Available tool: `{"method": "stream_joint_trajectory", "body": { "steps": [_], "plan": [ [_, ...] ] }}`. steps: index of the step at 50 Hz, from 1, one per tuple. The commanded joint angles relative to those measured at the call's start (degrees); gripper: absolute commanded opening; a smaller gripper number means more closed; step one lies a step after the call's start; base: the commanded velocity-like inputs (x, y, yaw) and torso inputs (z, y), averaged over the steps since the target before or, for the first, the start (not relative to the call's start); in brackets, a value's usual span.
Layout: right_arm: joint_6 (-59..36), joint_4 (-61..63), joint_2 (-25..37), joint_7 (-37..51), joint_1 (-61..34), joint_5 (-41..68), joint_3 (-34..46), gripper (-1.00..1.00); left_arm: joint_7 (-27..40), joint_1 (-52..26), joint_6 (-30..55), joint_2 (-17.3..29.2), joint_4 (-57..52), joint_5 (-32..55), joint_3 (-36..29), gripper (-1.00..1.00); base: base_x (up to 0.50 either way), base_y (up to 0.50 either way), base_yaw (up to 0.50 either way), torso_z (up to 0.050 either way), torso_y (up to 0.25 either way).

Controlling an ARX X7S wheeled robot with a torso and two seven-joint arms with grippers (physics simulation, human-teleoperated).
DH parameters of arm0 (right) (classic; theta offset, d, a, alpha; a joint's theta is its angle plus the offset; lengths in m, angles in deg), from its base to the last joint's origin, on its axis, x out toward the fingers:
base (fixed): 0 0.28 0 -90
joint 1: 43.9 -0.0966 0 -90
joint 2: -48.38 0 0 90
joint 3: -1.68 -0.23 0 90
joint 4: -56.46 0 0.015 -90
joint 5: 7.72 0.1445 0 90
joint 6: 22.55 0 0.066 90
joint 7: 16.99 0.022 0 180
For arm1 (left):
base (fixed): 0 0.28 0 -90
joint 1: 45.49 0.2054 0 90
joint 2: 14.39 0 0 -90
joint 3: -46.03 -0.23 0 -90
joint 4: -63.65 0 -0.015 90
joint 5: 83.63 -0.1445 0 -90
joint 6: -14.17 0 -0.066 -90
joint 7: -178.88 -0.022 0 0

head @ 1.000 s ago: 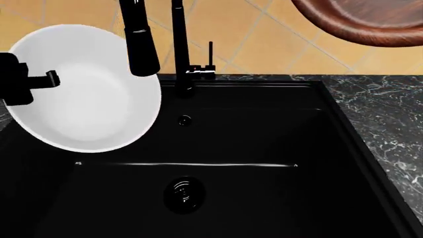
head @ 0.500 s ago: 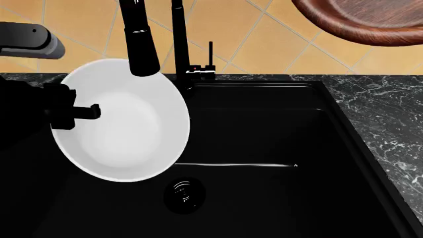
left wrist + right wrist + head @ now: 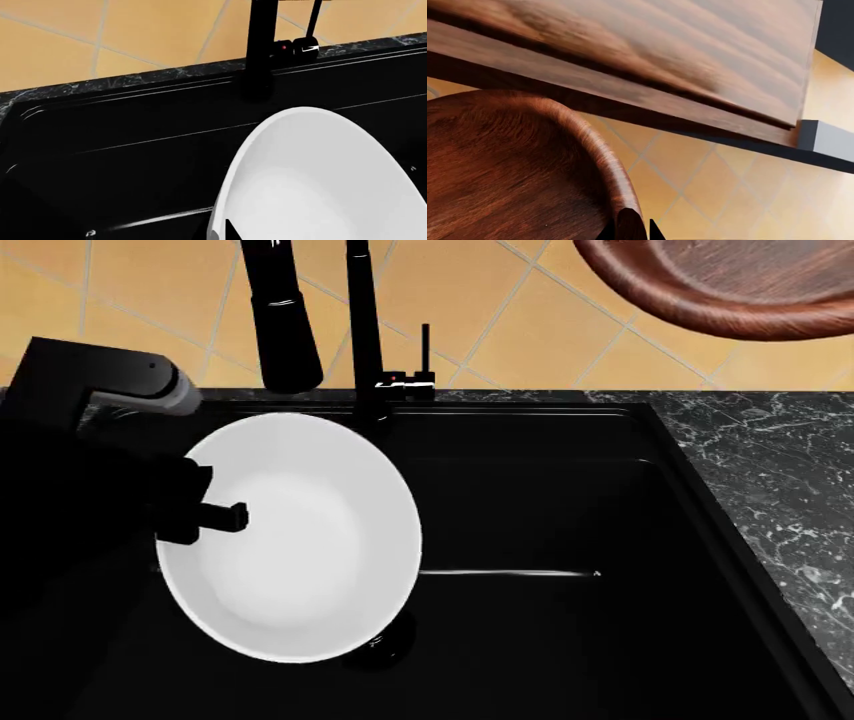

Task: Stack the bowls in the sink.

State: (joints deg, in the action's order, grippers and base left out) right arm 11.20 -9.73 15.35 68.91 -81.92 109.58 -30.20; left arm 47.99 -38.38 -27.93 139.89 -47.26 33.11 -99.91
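The glossy white bowl point(image 3: 300, 540) hangs tilted on edge over the left half of the black sink point(image 3: 574, 640). My left gripper point(image 3: 220, 518) is shut on its rim, with one finger inside the bowl. In the left wrist view the white bowl point(image 3: 313, 185) fills the near side, and the left gripper point(image 3: 223, 232) pinches its edge. The reddish-brown wooden bowl point(image 3: 721, 285) is held high at the upper right, above the counter. In the right wrist view my right gripper point(image 3: 630, 231) is shut on the wooden bowl's point(image 3: 507, 170) rim.
The tall black faucet point(image 3: 360, 330) and its hanging spray head point(image 3: 283, 320) stand just behind the white bowl. The drain point(image 3: 387, 648) peeks out under the bowl's lower edge. Dark marbled counter point(image 3: 774, 490) borders the sink on the right. A wooden cabinet point(image 3: 660, 50) hangs above the right gripper.
My left arm has carried the white bowl down and to the right, from beside the faucet to low over the drain. The wooden bowl has shifted slightly left.
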Motion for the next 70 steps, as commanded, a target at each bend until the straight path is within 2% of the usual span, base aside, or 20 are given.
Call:
{"method": "stream_joint_trajectory", "body": {
  "steps": [1, 20, 48, 70],
  "plan": [
    [0.1, -0.2, -0.5, -0.1, 0.5, -1.1, -0.3, -1.00, -5.1, 3.3, -1.7, -1.0, 0.9, -1.6, -0.2, -1.00, 0.00, 0.00, 0.00, 0.000, 0.000],
    [0.0, -1.0, -1.2, -0.4, 0.9, -1.4, 0.0, -1.00, -10.0, 8.4, -6.2, -1.4, 3.7, -1.6, -0.2, -1.00, 0.00, 0.00, 0.00, 0.001, 0.001],
    [0.8, -0.4, -1.1, -0.9, 2.6, -2.2, 0.4, -1.00, -17.8, 19.6, -16.6, 0.3, 7.4, -7.8, -0.8, -1.00, 0.00, 0.00, 0.00, 0.000, 0.001],
    [1.5, -0.4, -0.8, -1.2, 3.2, -2.7, 0.8, -1.00, -17.8, 19.1, -13.1, -3.2, 10.1, -8.5, -2.9, -1.00, 0.00, 0.00, 0.00, 0.000, 0.000]
  ]
}}
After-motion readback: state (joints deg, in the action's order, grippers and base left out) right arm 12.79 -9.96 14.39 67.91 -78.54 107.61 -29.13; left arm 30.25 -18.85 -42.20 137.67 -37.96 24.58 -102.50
